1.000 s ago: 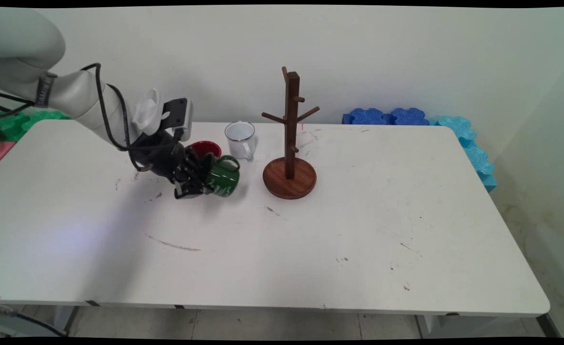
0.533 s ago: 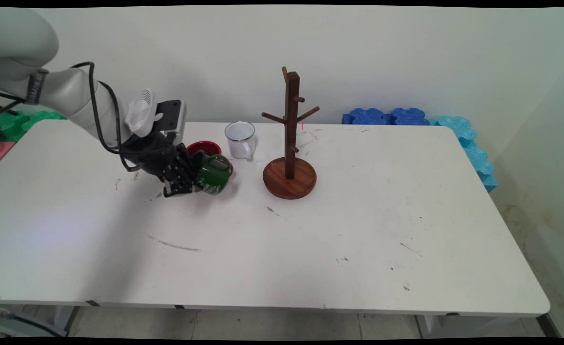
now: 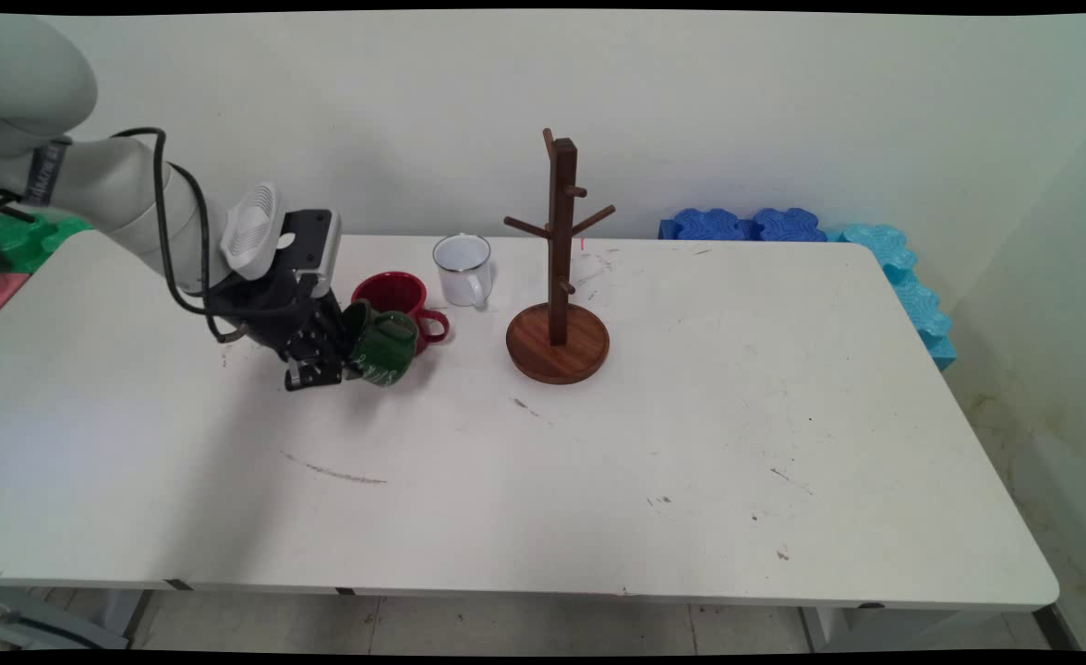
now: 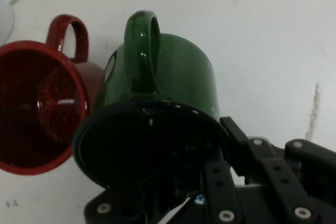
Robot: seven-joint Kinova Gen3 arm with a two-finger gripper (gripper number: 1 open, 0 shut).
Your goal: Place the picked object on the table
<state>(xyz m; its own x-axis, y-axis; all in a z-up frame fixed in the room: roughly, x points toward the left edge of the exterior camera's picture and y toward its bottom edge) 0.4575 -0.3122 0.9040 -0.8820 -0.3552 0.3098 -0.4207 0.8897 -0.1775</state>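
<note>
My gripper (image 3: 347, 349) is shut on a green mug (image 3: 382, 344) at its rim. The mug lies tilted on its side, low over the white table (image 3: 598, 462), handle uppermost. In the hand view, the green mug (image 4: 173, 72) fills the middle, and my gripper (image 4: 210, 145) has one finger inside its dark mouth and the other outside its wall. A red mug (image 3: 397, 294) stands just behind and right of the green one, close to or touching it. The red mug (image 4: 37, 108) opens toward the hand camera at the left.
A white enamel mug (image 3: 462, 268) stands behind the red one. A dark wooden mug tree (image 3: 559, 277) on a round base stands to the right. Blue foam pieces (image 3: 751, 224) and cyan ones (image 3: 908, 286) line the back right; green foam (image 3: 7, 242) lies far left.
My gripper has carried the green mug to the left, away from the mug tree, still gripping its rim. The other mugs and the tree have not moved.
</note>
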